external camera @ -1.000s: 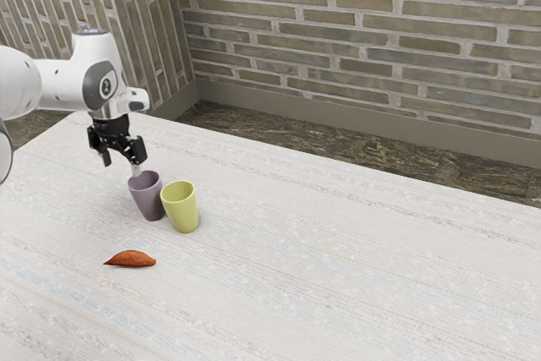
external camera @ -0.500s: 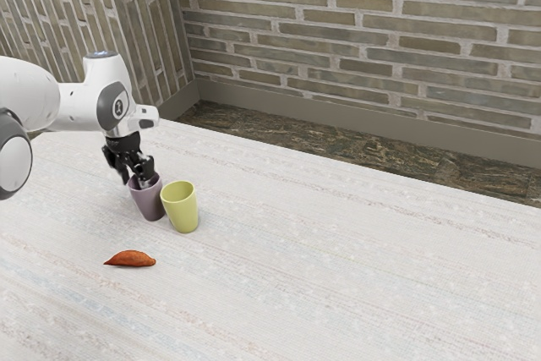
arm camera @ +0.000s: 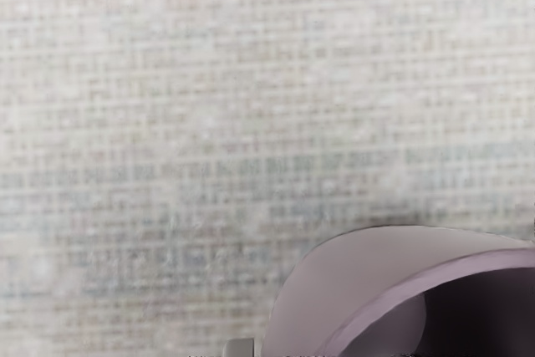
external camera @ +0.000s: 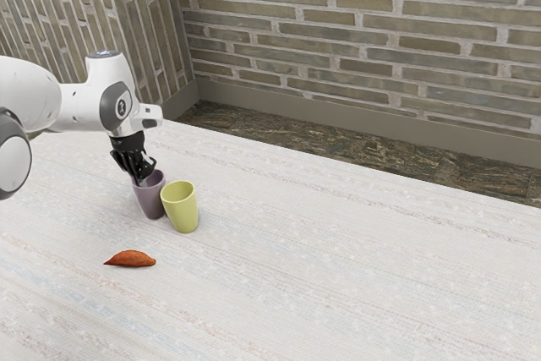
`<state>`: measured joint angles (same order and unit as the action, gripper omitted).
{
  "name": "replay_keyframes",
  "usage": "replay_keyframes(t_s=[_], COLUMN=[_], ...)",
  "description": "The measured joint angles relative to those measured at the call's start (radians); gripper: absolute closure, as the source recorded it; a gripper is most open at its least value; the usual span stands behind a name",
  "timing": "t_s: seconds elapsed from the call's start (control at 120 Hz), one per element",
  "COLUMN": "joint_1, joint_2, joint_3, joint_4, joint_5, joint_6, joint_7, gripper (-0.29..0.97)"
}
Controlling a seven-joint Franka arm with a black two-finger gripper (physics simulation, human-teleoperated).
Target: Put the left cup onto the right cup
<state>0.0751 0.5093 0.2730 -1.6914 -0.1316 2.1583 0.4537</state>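
Two cups stand side by side on the pale table (external camera: 338,276). The purple cup (external camera: 150,199) is toward the exterior view's left, and the yellow-green cup (external camera: 181,206) touches it or nearly does on the right. My gripper (external camera: 140,177) is down at the purple cup's far-left rim. One finger sits inside the cup and the other outside, pinching the wall. In the wrist view the purple cup (arm camera: 351,290) looms just under the hand, its dark inside visible.
An orange-brown sweet potato (external camera: 130,259) lies on the table in front of the cups. Brick walls rise behind the table and along the exterior view's left. The table stretches wide and bare to the right.
My hand came down from above the purple cup to its rim, and the fingers went from wide open to closed on the cup's wall. The purple cup shifted slightly rightward.
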Motion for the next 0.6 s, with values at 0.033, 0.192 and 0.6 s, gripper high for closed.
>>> replay_keyframes(t_s=[0.033, 0.192, 0.6], joint_1=[0.0, 0.0, -0.086], joint_2=[-0.006, -0.094, -0.362], joint_3=[0.001, 0.001, 0.002], joint_4=[-0.001, -0.022, -0.09], joint_5=[0.0, 0.005, 0.02], joint_6=[-0.002, -0.031, -0.188], joint_7=[0.001, 0.006, 0.021], gripper=[0.76, 0.77, 0.78])
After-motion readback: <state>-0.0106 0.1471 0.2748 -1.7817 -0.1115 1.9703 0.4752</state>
